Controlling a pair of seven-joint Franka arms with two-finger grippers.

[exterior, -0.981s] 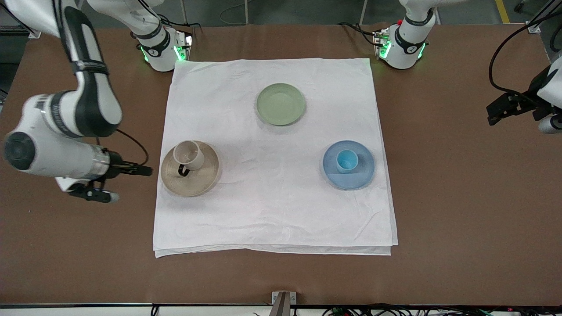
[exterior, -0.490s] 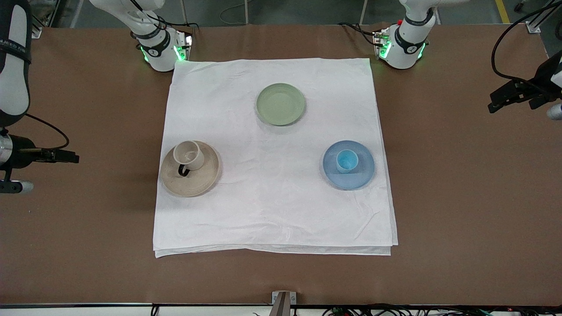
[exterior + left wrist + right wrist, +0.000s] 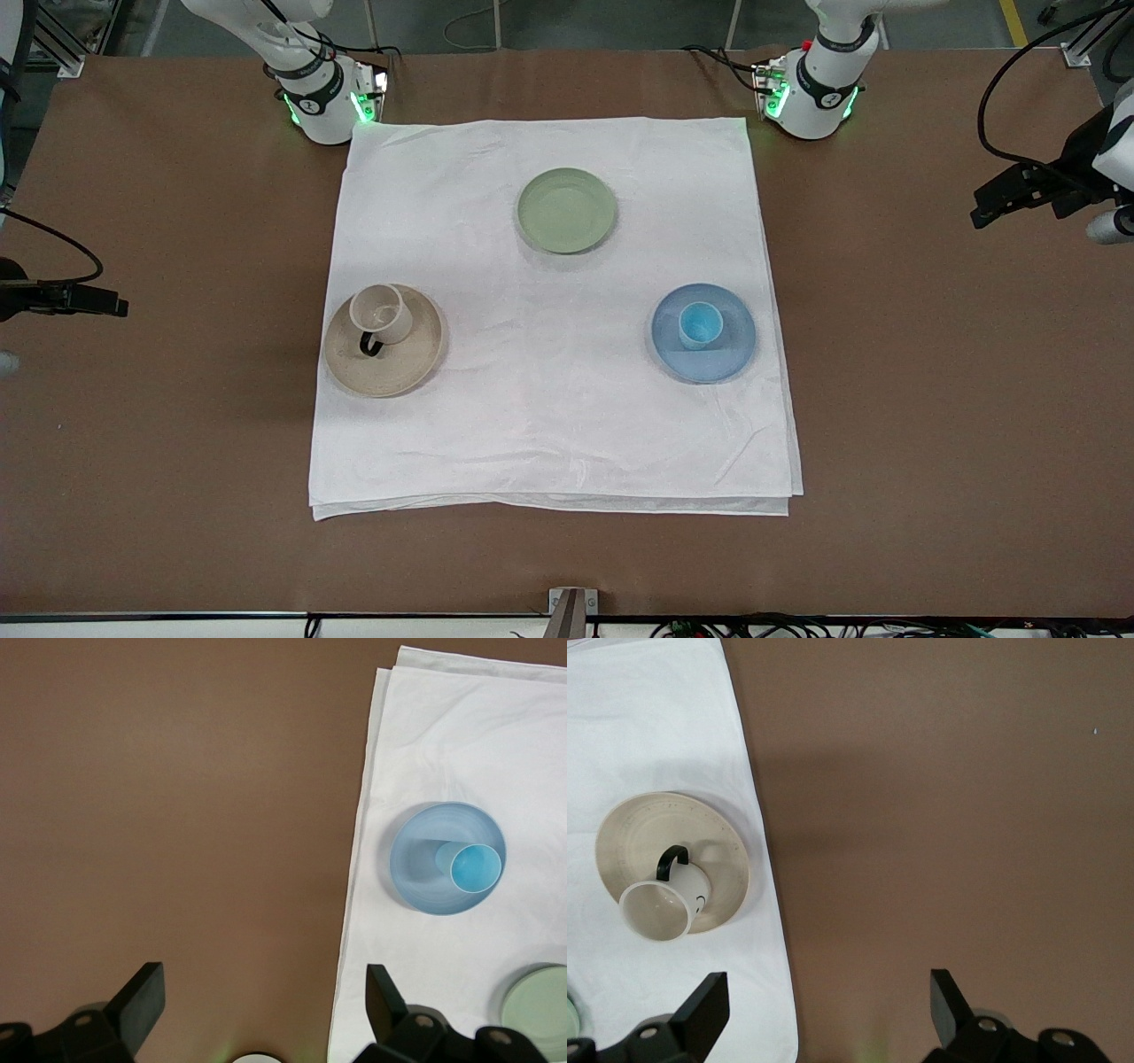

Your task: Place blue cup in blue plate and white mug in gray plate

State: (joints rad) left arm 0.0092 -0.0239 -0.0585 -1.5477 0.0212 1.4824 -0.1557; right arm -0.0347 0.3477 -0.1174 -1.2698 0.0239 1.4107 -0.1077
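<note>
Blue cup (image 3: 701, 324) stands upright in blue plate (image 3: 704, 334); white mug (image 3: 381, 314) sits in gray plate (image 3: 384, 340), handle toward the front camera. A green plate (image 3: 566, 211) lies empty, farther from the camera, all on a white cloth (image 3: 549, 425). Bare brown table (image 3: 957, 399) surrounds the cloth. Left gripper (image 3: 261, 1010) hangs spread and empty over bare table at its own end; right gripper (image 3: 828, 1005), likewise spread, has drawn farther outward since a second ago.
</note>
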